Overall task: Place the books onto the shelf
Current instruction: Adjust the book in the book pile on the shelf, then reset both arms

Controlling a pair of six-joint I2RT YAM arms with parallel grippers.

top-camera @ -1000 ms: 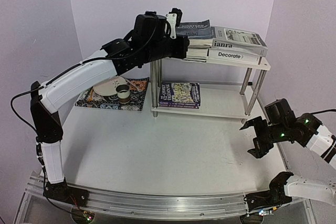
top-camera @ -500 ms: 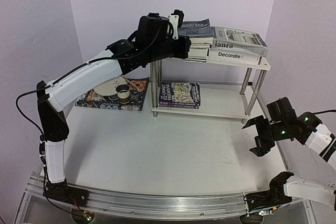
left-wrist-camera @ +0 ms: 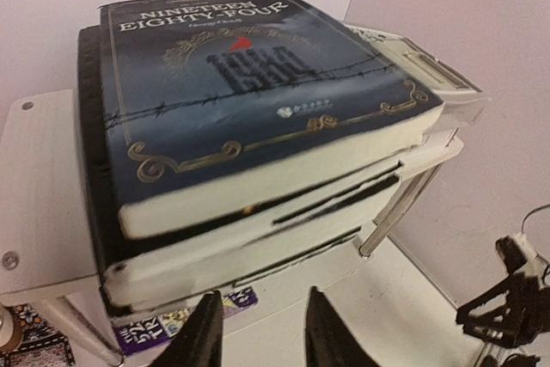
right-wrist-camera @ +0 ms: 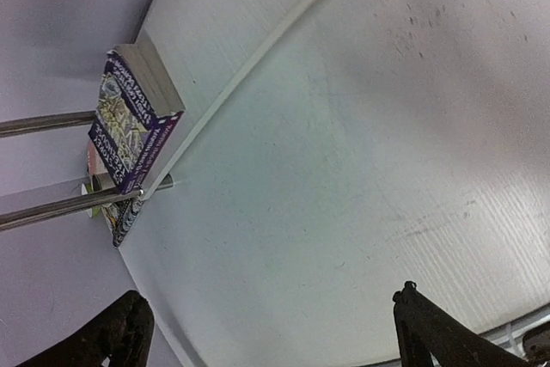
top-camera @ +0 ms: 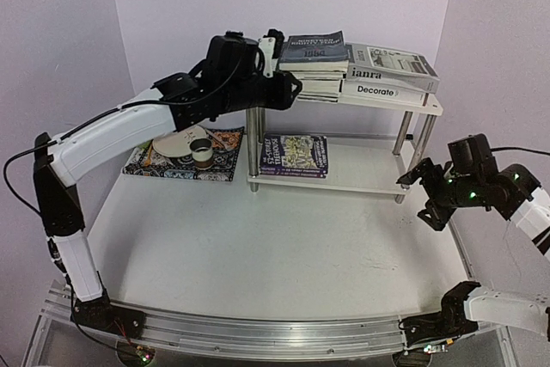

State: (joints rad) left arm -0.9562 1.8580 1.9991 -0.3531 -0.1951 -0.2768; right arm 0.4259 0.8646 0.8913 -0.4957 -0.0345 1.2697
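Up top, a blue "Nineteen Eighty-Four" caps a stack of books at the left end of the shelf's upper board, lying flat over several other volumes. Just beside it on the same board, the grey-white "ianra" book rests on the thick white "Decorate". Purple paperbacks lie flat on the lower tier, toward its left side.

The left gripper hovers at the stack's near left end, level with the upper board, its jaws a little apart and clamped on nothing; the wrist view shows the stack's page edges just beyond the fingertips. The right gripper hangs over the white table to the right of the shelf's chrome legs, well apart from the books, jaws spread wide and empty.

Left of the shelf, a patterned placemat carries a plate and a small cup.
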